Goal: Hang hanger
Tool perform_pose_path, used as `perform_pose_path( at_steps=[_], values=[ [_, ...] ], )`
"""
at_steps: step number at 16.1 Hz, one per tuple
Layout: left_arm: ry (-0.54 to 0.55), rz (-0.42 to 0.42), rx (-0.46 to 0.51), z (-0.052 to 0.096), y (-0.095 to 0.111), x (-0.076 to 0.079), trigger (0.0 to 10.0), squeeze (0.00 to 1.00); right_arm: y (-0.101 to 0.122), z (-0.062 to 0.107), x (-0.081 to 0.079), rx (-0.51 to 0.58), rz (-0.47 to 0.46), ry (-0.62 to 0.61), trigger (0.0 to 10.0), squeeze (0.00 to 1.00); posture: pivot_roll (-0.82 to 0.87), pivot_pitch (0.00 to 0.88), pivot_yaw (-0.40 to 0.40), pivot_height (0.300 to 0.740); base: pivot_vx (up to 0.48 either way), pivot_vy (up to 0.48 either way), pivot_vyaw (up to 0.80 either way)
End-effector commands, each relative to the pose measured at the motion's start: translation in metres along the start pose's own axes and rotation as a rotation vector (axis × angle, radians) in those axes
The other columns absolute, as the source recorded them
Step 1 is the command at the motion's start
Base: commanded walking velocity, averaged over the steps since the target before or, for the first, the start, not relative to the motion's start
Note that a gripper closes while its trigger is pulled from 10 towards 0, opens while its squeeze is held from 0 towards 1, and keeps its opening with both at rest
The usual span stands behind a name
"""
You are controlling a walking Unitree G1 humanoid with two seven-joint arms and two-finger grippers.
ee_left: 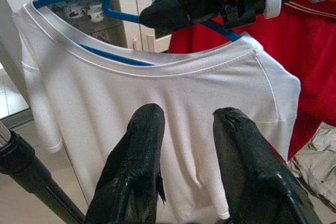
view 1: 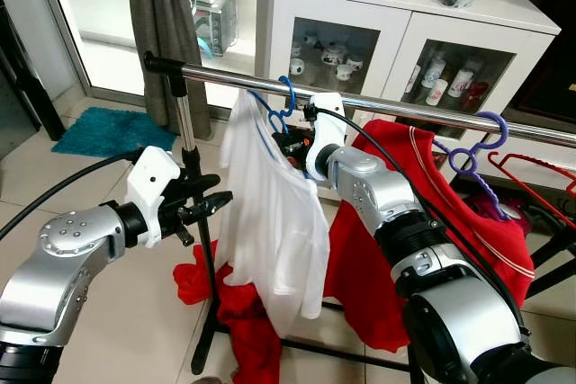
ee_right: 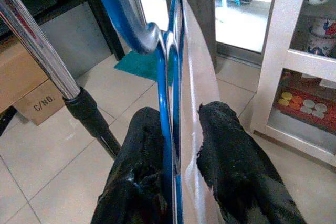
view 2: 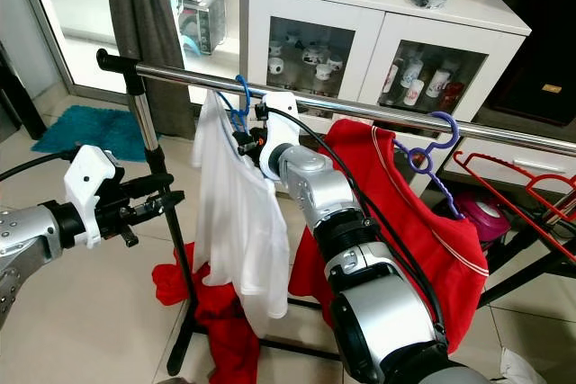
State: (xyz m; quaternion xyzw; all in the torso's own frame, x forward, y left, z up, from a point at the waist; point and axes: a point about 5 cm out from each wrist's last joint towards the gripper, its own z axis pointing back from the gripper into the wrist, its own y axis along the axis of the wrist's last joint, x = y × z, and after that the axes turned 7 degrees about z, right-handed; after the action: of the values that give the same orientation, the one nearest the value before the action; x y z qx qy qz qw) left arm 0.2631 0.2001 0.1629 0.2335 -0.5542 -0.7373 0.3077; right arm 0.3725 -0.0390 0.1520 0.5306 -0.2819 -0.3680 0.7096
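The blue hanger (view 1: 274, 112), carrying a white shirt (view 1: 270, 213), has its hook over the chrome rail (view 1: 396, 107) near the rail's left end. The right end effector (ee_right: 178, 129) pinches the hanger's blue wire between narrow fingers. The left end effector (ee_left: 181, 145) hovers parted (nothing between its fingers) just before the shirt.

Right gripper (ee_right: 181, 145): arm extended toward 12 o'clock, fingers clamped. Left gripper (view 1: 216, 202): raised at 9 o'clock, fingers parted, empty.
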Motion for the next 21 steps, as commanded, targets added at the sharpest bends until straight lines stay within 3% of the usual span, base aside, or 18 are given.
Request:
perform_pose_path(
  at_steps=[1,8,11,14,17,19,21],
  values=[
    [-0.021,-0.02,0.0,-0.001,0.004,0.004,10.0,0.0,0.003,0.001,0.006,0.011,-0.012,-0.021,0.0,0.0,0.04,0.0,-0.057,0.74,0.0,0.0,0.0],
    [-0.031,-0.012,0.01,-0.003,0.004,0.006,10.0,0.0,0.006,0.003,0.01,0.05,-0.016,-0.03,0.0,0.0,0.03,0.0,-0.05,0.74,0.0,0.0,0.0],
    [-0.022,0.008,0.052,-0.006,0.007,0.006,10.0,0.0,0.012,0.013,0.015,0.086,0.019,-0.019,0.0,0.0,0.02,0.0,-0.051,0.74,0.0,0.0,0.0],
    [-0.005,0.015,0.077,-0.016,0.007,0.008,10.0,0.0,0.016,0.039,0.022,0.177,0.019,-0.002,0.0,0.0,0.02,0.0,-0.036,0.74,0.0,0.0,0.0],
    [0.064,0.019,0.118,-0.03,0.006,0.012,10.0,0.0,0.006,0.069,0.022,0.19,0.017,0.002,0.0,0.0,0.01,0.0,-0.03,0.74,0.0,0.0,0.0],
    [0.194,0.049,0.203,-0.04,0.014,0.007,10.0,0.0,-0.012,0.083,0.018,0.153,0.017,-0.007,0.0,0.0,-0.01,0.0,-0.021,0.74,0.0,0.0,0.0],
    [0.254,0.067,0.215,-0.045,0.013,0.007,10.0,0.0,-0.042,0.093,0.016,0.062,0.067,-0.046,0.0,0.0,-0.01,0.0,-0.019,0.74,0.0,0.0,0.0]
  ],
)
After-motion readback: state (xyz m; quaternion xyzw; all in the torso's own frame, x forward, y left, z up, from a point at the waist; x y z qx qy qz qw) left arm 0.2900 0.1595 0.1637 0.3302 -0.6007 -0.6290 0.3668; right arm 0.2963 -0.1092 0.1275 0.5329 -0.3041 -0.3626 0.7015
